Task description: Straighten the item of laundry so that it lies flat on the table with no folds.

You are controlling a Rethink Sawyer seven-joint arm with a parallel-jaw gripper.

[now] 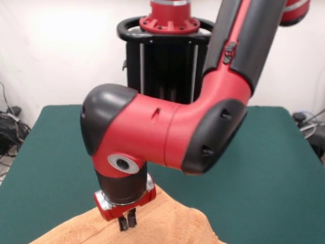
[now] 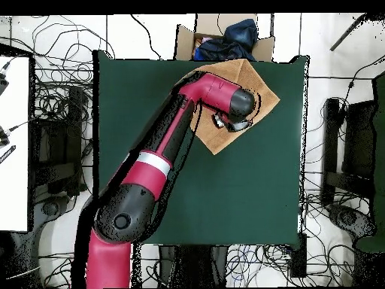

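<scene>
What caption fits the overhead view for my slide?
Red arm reaches across the green table, its hand over an orange towel at the far edge.

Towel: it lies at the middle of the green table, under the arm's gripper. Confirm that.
Not the middle. The overhead view shows the towel at the far edge of the table, by the cardboard box. It does lie under the gripper.

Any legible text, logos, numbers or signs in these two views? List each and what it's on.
None can be read.
arm: no readable text; a small dark mark on its upper red section is too blurred to make out.
towel: no label or print in view.
cardboard box beyond the table: no readable markings.
gripper: no markings.
</scene>
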